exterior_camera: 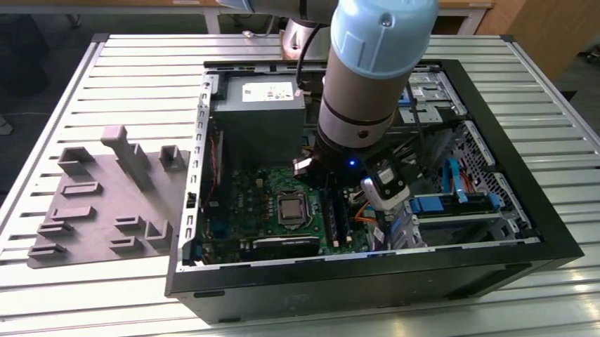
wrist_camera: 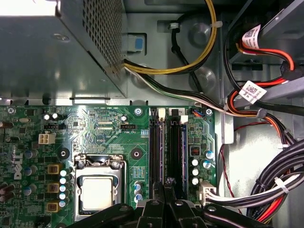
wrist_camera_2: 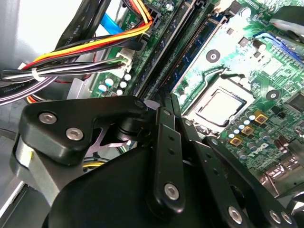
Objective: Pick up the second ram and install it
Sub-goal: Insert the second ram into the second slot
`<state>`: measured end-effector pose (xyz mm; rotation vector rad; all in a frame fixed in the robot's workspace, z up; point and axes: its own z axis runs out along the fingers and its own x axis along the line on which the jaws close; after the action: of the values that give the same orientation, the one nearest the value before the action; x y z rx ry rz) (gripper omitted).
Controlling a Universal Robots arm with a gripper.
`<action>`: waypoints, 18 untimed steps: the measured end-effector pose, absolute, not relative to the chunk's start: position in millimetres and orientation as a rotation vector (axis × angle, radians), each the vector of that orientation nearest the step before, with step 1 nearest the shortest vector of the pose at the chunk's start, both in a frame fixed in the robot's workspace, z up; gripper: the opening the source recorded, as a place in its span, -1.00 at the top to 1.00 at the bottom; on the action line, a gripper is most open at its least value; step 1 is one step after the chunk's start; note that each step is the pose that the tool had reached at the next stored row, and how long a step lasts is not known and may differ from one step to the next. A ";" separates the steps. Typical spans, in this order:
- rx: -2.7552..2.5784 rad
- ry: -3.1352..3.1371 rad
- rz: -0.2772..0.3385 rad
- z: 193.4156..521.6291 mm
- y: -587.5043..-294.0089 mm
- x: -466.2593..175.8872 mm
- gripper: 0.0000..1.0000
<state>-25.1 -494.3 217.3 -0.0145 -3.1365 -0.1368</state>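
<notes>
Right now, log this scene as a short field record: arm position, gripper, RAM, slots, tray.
arm: lowered into the open computer case, above the motherboard
gripper: gripper closed down over the RAM slots
second ram: blue-green stick sitting in a slot, under the fingertips
nearby: CPU socket beside the slots; power supply
grey tray: grey tray outside the case, at the exterior view's left

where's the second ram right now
In the first wrist view, the second ram stands in a motherboard slot, just past the gripper, beside the CPU socket.
</notes>
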 end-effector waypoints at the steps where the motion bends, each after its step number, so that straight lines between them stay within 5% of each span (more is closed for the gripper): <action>1: -0.014 -3.137 -0.137 217.1 -494.3 -25.1 0.77; 15: -0.014 -3.137 -0.137 215.2 -494.3 -25.2 0.76; 18: -0.014 -3.137 -0.137 215.2 -494.3 -25.2 0.62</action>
<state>-25.2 -494.3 215.2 -0.0145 -3.1365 -0.1368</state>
